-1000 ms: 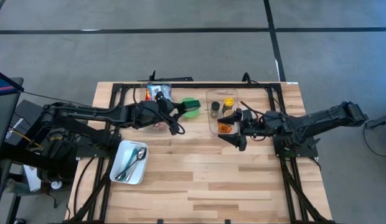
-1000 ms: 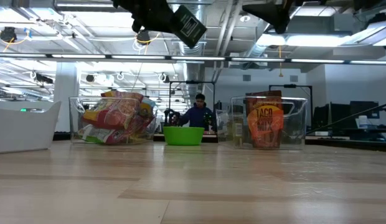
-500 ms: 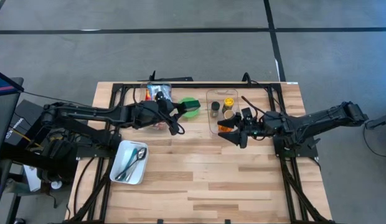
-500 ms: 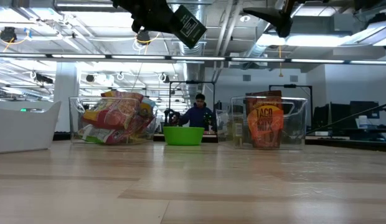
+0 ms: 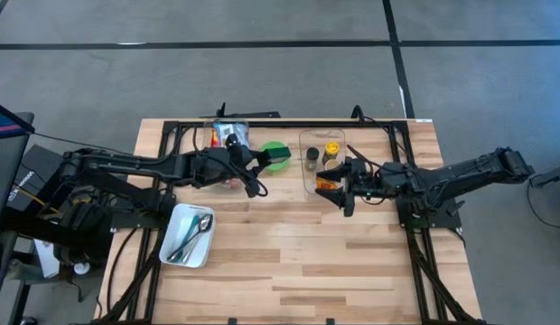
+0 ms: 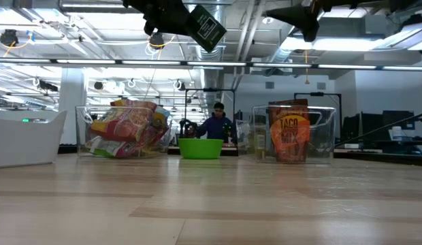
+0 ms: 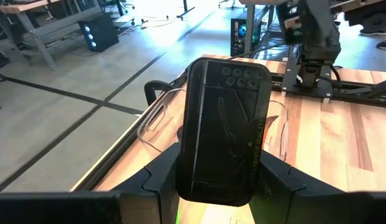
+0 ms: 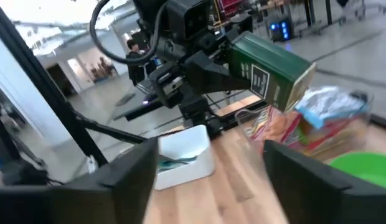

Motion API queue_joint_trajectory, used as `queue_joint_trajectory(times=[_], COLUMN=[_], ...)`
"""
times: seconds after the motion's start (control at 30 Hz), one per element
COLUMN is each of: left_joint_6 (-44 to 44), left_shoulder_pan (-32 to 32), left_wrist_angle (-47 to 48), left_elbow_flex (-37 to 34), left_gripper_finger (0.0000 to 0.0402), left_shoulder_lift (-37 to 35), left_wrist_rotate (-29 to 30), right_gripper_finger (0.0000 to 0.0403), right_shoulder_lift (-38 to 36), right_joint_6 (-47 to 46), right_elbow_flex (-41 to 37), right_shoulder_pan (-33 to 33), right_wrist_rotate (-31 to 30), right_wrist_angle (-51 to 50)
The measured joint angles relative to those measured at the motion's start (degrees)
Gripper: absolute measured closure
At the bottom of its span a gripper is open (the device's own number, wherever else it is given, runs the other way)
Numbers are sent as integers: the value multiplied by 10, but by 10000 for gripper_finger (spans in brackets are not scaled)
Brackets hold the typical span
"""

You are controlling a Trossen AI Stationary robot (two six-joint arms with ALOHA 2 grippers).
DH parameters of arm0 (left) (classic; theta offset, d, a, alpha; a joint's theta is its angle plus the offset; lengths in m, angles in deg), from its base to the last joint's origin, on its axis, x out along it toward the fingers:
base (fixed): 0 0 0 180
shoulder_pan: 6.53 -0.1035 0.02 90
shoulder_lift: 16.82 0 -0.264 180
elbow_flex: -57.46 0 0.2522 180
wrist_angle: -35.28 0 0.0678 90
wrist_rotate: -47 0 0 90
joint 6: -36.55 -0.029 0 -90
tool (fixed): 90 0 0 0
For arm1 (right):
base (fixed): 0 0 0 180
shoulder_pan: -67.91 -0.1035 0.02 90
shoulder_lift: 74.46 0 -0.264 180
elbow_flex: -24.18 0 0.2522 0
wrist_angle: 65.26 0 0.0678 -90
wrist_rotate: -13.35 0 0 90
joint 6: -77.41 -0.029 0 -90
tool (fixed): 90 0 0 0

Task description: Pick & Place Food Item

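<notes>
My left gripper [image 5: 252, 171] is shut on a dark green box [image 7: 223, 130], held high above the table near the green bowl [image 5: 277, 155]. The box also shows in the low view [image 6: 205, 27] and in the right wrist view [image 8: 269, 70]. My right gripper [image 5: 338, 186] is open and empty, high over the near edge of the clear bin [image 5: 322, 161] that holds a taco mix pouch [image 6: 288, 132] and small jars. In its own view the two fingers [image 8: 121, 180] stand wide apart. My left gripper pinches the box between its two fingers [image 7: 160, 182], on the two narrow sides at the end nearest the wrist [image 7: 213, 186]. The box sticks out past the fingers toward the table's right side. It is lifted clear and tilted in the low view.
A clear bin of snack bags [image 6: 126, 129] stands at the back left, beside the green bowl [image 6: 200, 148]. A white tray with cutlery [image 5: 188, 236] lies near the left edge. A black frame [image 5: 262, 124] runs along the table's far edge. A person shows far behind [image 6: 216, 124].
My right gripper has turned a little about its wrist and crept toward the table's far edge, starting to close. My left gripper and the box have kept still.
</notes>
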Motion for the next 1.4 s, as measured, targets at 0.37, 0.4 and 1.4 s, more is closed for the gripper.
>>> queue_joint_trajectory(times=[0.37, 0.4, 1.4], left_joint_6=[0, 0, 13], left_shoulder_pan=[0, 0, 0], left_wrist_angle=[0, 0, -9], left_elbow_flex=[0, 0, 0], left_gripper_finger=[261, 261, 261], left_shoulder_lift=[0, 0, 3], left_wrist_rotate=[0, 0, -6], right_gripper_finger=[349, 362, 376], right_shoulder_lift=[-1, 0, -259], right_joint_6=[106, 106, 265], right_elbow_flex=[0, 0, -46], right_shoulder_pan=[15, 19, -9], right_wrist_rotate=[-5, -5, 17], right_wrist_angle=[-32, -39, -232])
